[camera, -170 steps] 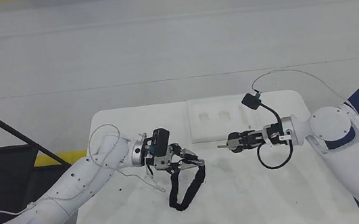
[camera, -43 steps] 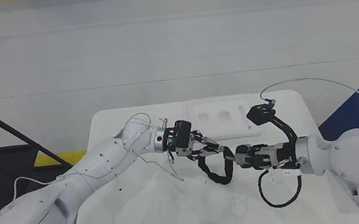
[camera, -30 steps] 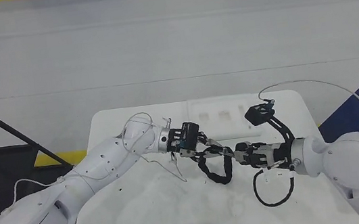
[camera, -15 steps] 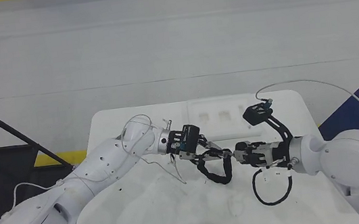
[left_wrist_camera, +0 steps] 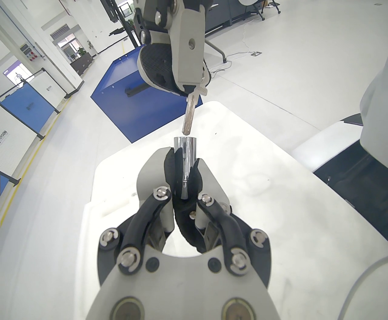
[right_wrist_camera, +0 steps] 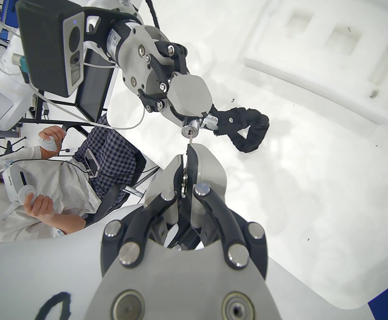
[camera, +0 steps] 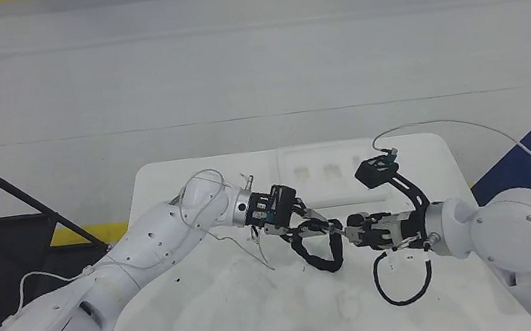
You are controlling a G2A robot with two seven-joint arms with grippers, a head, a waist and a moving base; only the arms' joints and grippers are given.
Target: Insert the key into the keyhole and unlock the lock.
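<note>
Tip of the key is just short of the end face of the lock, middle of the left wrist frame; not yet in. Blade looks tilted against the cylinder's axis. The keyhole sits just above the tip in the right wrist frame. The right tool is clamped on the key's head. The left tool is clamped on the lock, with the black sleeved loop trailing over the bench.

Risks, my judgement:
- tilt makes the tip butt the face and skate off
- the thin pinch lets the key swivel
- a push slides the cylinder back
</note>
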